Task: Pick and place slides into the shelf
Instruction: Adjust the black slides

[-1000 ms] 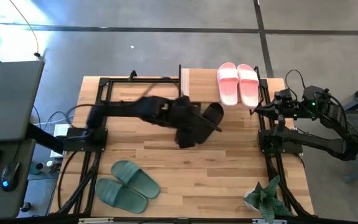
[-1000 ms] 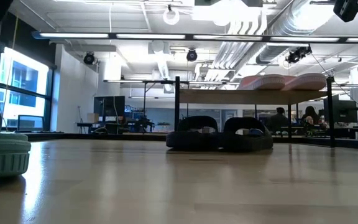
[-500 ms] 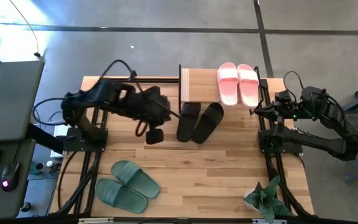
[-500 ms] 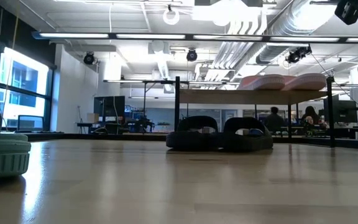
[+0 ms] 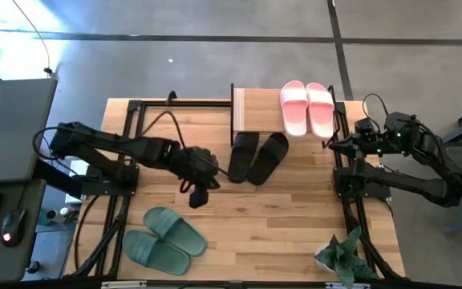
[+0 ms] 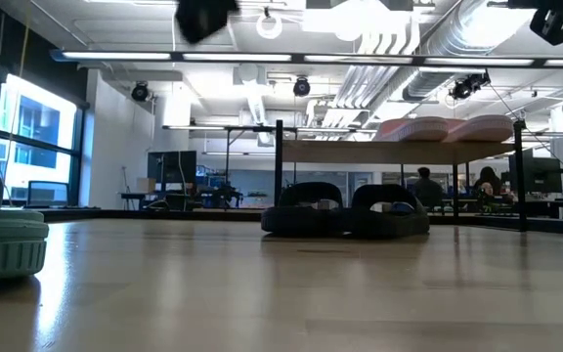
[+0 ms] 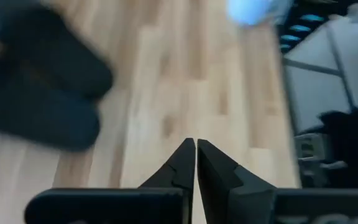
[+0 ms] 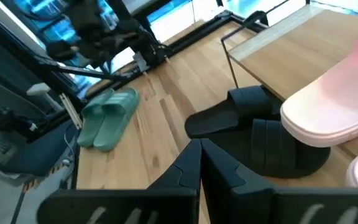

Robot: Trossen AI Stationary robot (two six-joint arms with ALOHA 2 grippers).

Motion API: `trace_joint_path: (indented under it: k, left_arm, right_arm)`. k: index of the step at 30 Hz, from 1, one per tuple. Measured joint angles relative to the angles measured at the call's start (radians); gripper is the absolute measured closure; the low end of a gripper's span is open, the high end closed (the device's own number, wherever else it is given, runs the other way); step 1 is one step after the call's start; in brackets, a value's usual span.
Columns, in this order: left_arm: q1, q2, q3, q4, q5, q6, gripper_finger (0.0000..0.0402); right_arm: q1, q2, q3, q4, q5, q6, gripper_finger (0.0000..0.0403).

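Note:
The pink slides (image 5: 307, 108) lie side by side on the shelf's wood top (image 5: 251, 112). The black slides (image 5: 257, 156) rest on the tabletop, their far ends at the shelf's near edge; the low view shows the black slides (image 6: 345, 210) below the plank. The green slides (image 5: 163, 237) lie at the near left. My left gripper (image 5: 199, 197) hovers shut left of the black pair, touching nothing; the left wrist view shows the left gripper (image 7: 196, 149) above bare wood. My right gripper (image 8: 200, 149) is shut, waiting at the table's right edge.
A potted plant (image 5: 339, 257) stands at the near right corner. Black metal arm frames (image 5: 127, 160) run along both sides of the table. Bare wood lies between the green and black slides. A desk with a laptop (image 5: 6, 128) stands off the table's left.
My left gripper has drawn back from over the black slides toward the table's left and near edge and has come down; its arm has folded back to the left. The black slides lie still, side by side at the shelf.

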Motion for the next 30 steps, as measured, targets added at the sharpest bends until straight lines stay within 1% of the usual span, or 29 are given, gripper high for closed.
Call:
trace_joint_path:
  k: [3, 8, 10, 16, 19, 23, 27, 30]
  left_arm:
    - [0.031, 0.002, -0.139, 0.046, -0.011, -0.081, 0.0397]
    - [0.072, 0.057, -0.277, 0.178, -0.003, -0.107, 0.0399]
    - [0.085, 0.087, -0.300, 0.241, -0.002, -0.108, 0.0398]
    - [0.123, 0.193, -0.307, 0.274, 0.002, -0.076, 0.0400]
    - [0.123, 0.255, -0.307, 0.299, 0.002, -0.069, 0.0400]
    - [0.122, 0.313, -0.306, 0.381, -0.003, -0.059, 0.0400]
    - [0.123, 0.338, -0.306, 0.435, -0.014, -0.055, 0.0400]
    - [0.123, 0.339, -0.306, 0.444, -0.058, -0.049, 0.0400]
  right_arm:
    - [0.000, 0.028, 0.000, -0.008, 0.020, -0.029, 0.0403]
    - [0.000, 0.100, 0.000, -0.010, 0.048, -0.080, 0.0403]
    - [0.000, 0.132, 0.000, -0.010, 0.057, -0.089, 0.0403]
    - [0.018, 0.195, 0.000, -0.016, 0.085, -0.087, 0.0403]
    - [0.073, 0.217, 0.000, -0.017, 0.171, -0.087, 0.0403]
    - [0.188, 0.262, 0.000, 0.011, 0.284, -0.060, 0.0403]
    - [0.331, 0.365, 0.000, 0.047, 0.364, -0.029, 0.0403]
    - [0.444, 0.458, -0.010, 0.077, 0.450, 0.002, 0.0403]
